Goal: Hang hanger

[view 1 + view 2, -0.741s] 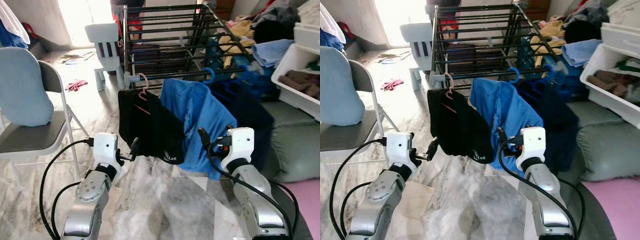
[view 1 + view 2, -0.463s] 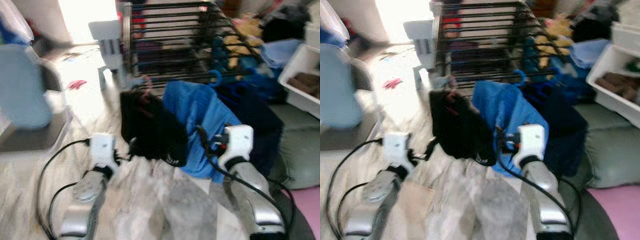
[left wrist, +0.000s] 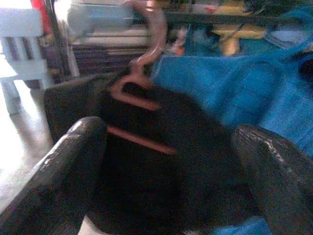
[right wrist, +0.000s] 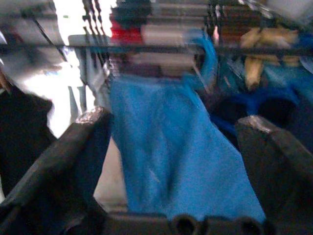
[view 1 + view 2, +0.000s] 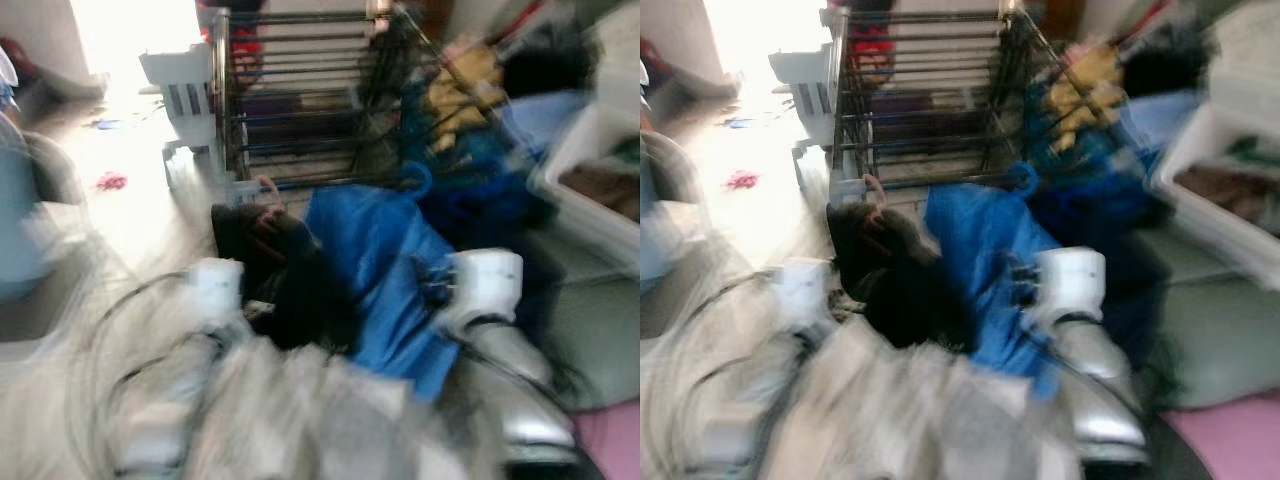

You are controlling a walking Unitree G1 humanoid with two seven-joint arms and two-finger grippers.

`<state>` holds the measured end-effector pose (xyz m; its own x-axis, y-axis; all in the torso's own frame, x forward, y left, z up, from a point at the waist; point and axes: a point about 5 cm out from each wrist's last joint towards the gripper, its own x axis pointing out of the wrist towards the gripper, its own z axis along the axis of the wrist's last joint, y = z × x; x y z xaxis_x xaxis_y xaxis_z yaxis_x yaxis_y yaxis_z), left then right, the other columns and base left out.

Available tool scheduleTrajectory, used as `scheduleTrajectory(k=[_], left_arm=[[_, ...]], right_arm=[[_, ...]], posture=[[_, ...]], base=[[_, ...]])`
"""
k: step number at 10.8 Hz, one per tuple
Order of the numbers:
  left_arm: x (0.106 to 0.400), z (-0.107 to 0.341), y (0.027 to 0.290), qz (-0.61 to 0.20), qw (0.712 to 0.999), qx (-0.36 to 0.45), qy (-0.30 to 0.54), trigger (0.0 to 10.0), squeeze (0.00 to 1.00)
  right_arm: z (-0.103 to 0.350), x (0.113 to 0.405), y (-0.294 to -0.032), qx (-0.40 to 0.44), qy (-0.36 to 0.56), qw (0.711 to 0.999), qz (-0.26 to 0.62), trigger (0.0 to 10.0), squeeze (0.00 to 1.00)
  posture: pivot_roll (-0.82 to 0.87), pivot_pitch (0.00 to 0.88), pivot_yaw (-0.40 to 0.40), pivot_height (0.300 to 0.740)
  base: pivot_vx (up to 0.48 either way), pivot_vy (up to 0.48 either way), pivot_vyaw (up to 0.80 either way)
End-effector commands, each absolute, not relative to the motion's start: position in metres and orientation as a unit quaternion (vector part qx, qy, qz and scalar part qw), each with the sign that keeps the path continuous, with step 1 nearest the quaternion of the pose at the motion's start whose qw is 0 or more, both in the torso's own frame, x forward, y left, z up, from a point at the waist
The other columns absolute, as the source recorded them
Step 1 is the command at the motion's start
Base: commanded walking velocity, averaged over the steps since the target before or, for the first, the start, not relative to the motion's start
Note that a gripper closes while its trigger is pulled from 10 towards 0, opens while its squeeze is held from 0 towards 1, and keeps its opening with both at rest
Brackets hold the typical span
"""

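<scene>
Both head views were heavily blurred. At far left a chair [image 5: 25, 235] appeared as a pale smear. Behind it, a white child's chair [image 5: 185, 85] stood on the bright floor beside the black drying rack [image 5: 300, 100].

The left gripper [image 3: 166, 156] was raised in front of the black garment [image 5: 285, 270]. In the left wrist view its two fingers [image 3: 63, 171] stood spread wide, with the garment seen between them; contact could not be confirmed. That view also resolved the pink hanger [image 3: 139, 81], its hook over the rack's front bar [image 3: 210, 18] and its shoulders inside the black garment. In the head views the hanger was reduced to a small pink loop.

Just right of it hung the blue shirt [image 5: 385, 270], touching the black garment. The right gripper [image 4: 176, 166] faced this shirt, fingers [image 4: 73, 152] spread apart with nothing between them. The right wrist view showed a blue hanger hook [image 4: 208, 58] on the bar above the shirt.

At far right, a pile of clothes [image 5: 500, 90] and a white bin [image 5: 590, 190] were visible.
</scene>
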<state>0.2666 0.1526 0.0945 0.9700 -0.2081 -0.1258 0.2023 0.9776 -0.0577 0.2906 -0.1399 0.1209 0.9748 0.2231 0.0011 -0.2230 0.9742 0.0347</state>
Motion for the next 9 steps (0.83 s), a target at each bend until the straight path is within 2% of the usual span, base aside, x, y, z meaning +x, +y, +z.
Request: scheduleTrajectory(k=[1,3,9], left_arm=[[0.2701,0.1051,0.1376,-0.126,0.991,-0.031,0.043,10.0,0.0],[0.2701,0.1049,0.1376,-0.127,0.99,-0.03,0.044,10.0,0.0],[0.2702,0.1045,0.1356,-0.131,0.99,-0.029,0.047,10.0,0.0]], right_arm=[[0.1163,0.2885,-0.1575,0.002,0.013,0.996,0.088,10.0,0.0],[0.1154,0.2885,-0.1569,0.001,0.016,0.996,0.09,10.0,0.0],[0.1109,0.2872,-0.1546,-0.007,0.027,0.995,0.099,10.0,0.0]], posture=[[-0.1,0.0,0.013,0.74],[-0.1,0.0,0.013,0.74],[-0.1,0.0,0.016,0.74]], base=[[0.412,0.247,0.0],[0.382,0.291,0.0],[0.0,0.0,0.0]])
